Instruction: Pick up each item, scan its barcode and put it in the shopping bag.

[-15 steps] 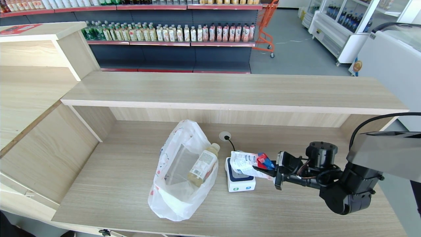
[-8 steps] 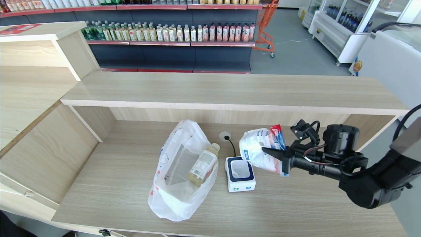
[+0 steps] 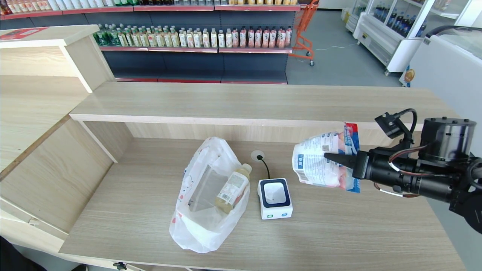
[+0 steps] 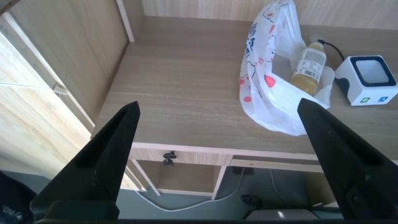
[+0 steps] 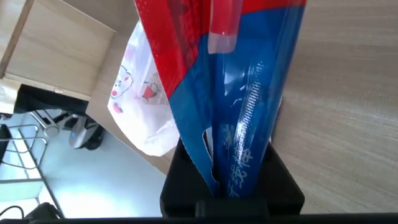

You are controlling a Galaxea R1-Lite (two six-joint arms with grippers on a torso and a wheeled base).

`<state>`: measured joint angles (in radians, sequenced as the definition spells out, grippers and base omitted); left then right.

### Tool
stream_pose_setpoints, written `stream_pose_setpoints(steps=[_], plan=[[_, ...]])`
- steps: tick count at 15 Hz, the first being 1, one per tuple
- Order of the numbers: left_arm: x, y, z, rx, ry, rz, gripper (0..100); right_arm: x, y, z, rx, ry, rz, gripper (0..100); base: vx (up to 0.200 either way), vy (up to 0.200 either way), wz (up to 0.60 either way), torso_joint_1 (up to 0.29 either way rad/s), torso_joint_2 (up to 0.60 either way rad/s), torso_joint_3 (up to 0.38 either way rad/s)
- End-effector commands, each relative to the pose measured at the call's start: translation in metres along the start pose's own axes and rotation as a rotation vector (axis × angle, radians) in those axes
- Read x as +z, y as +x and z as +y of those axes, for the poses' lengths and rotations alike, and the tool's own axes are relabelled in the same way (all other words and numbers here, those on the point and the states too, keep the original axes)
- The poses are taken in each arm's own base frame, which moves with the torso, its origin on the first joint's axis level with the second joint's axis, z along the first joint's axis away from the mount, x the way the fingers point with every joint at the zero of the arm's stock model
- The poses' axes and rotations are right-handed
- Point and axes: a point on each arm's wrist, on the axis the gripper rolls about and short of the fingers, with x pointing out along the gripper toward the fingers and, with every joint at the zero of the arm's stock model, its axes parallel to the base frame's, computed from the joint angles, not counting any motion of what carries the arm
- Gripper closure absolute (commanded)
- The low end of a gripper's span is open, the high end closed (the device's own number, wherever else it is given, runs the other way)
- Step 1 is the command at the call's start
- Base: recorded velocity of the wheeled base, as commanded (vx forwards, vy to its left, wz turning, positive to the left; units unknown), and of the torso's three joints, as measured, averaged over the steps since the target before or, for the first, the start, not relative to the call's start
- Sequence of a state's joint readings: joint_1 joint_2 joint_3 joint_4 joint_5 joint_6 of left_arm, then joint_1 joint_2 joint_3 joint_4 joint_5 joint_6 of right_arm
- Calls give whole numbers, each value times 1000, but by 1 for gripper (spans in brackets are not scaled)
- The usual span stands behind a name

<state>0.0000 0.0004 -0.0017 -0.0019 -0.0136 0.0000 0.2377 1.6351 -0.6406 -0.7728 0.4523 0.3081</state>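
Since the packet (image 3: 320,163) is a soft film pouch that looks light and loosely filled, we judge it will sag, crinkle and swing rather than hold its shape, and its glossy skin is likely to slip under a loose pinch. Our right hand (image 3: 339,160) is clamped on it along the flat red-and-blue sealed edge (image 5: 236,93), which we take to be the stiffest part and the best place to hold. The puffy white body sticks out from there toward the scanner (image 3: 275,197). The packet hangs in the air above and to the right of the scanner, clear of the surface (image 3: 339,233). Squeezing the body instead would probably crush the contents and wrinkle the printed face. Tilting will let the filling shift, so we expect the free end to droop. The shopping bag (image 3: 199,222) lies just to the left of the scanner, limp and half collapsed, with a bottle (image 3: 232,187) lying in its mouth, so the floppy packet may catch on the rim. Our left hand (image 4: 217,155) is spread wide and empty, well apart from the scanner, out beyond the bag.
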Motion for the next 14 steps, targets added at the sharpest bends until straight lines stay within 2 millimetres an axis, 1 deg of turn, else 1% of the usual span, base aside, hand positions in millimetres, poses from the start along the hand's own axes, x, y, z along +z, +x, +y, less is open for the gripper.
stream_pose_setpoints(steps=[1,5,7,10,11,12,14], plan=[[0,0,0,0,0,0,0,4,-12,4,0,-9,-28,100,0,0,0,0,0,0],[0,0,0,0,3,0,0,-4,-21,6,-6,3,-11,100,0,0,0,0,0,0],[0,0,0,0,0,0,0,-3,-24,10,3,34,-18,100,0,200,0,0,5,0],[0,0,0,0,2,0,0,1,-34,30,44,135,11,100,0,200,0,-6,-1,4],[0,0,0,0,2,0,0,1,-39,40,59,164,51,100,0,200,0,-7,-17,12],[0,0,0,0,3,0,0,-4,-40,46,61,183,104,100,0,200,0,17,7,2],[0,0,0,0,3,0,0,-12,-34,47,34,192,146,100,0,200,0,7,2,-2]])
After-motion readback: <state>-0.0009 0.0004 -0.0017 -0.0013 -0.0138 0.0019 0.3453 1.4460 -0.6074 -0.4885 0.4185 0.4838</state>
